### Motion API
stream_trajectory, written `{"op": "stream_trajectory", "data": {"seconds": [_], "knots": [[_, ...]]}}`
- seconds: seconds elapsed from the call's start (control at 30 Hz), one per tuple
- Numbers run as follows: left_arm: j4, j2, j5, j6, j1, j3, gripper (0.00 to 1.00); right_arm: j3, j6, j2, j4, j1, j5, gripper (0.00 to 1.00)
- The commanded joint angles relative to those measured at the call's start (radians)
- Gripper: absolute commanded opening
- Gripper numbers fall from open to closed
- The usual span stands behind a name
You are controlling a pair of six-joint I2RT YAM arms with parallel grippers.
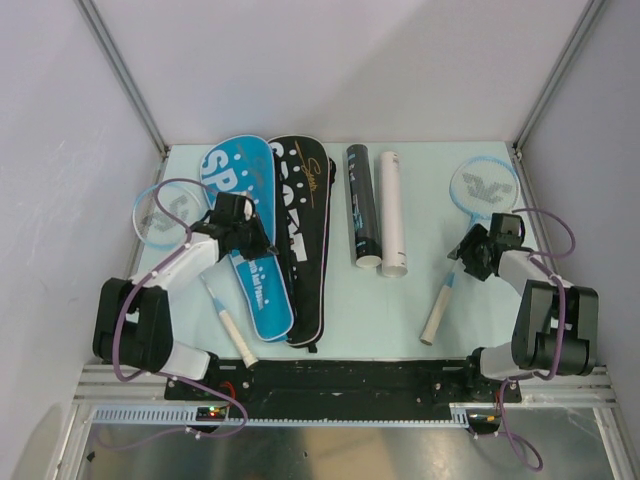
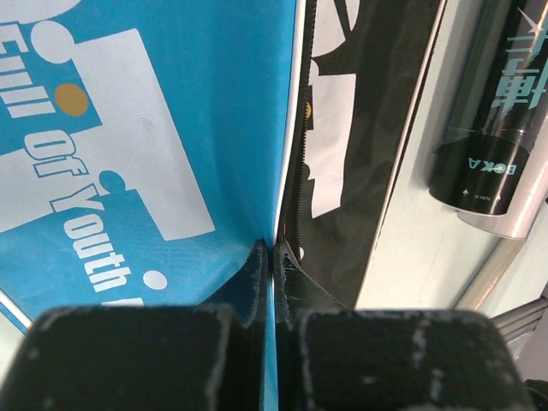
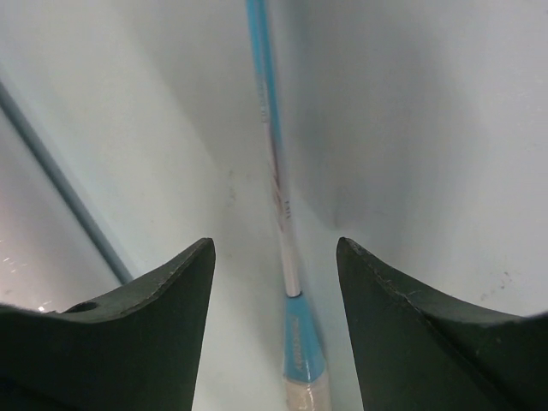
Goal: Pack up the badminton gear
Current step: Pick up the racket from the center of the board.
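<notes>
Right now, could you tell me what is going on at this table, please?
The left gripper is shut on the edge of the blue cover, right beside the black cover. The right gripper hangs open above the shaft of the right racket, not gripping it. The black tube and white tube lie between them, and the left racket lies at the far left. Nothing is packed yet.
</notes>
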Motion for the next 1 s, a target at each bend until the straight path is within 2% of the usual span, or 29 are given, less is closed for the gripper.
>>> {"op": "stream_trajectory", "data": {"seconds": [0.0, 0.33, 0.57, 0.8, 0.97], "knots": [[0.011, -0.058, 0.041, -0.010, -0.007, -0.006, 0.00, 0.037, -0.002, 0.051, 0.009, -0.009, 0.048, 0.63], [0.011, -0.117, 0.078, -0.013, -0.006, -0.033, 0.00, 0.141, 0.001, 0.202, -0.015, -0.012, 0.018, 0.56], [0.010, -0.148, 0.099, -0.007, -0.007, -0.018, 0.00, 0.191, -0.018, 0.261, -0.048, -0.020, 0.002, 0.33], [0.002, -0.183, 0.105, 0.005, 0.003, -0.030, 0.00, 0.195, -0.069, 0.160, -0.070, -0.016, 0.056, 0.04], [-0.001, -0.206, 0.103, 0.010, 0.016, -0.049, 0.00, 0.222, -0.110, 0.000, -0.131, 0.020, 0.114, 0.00]]}}
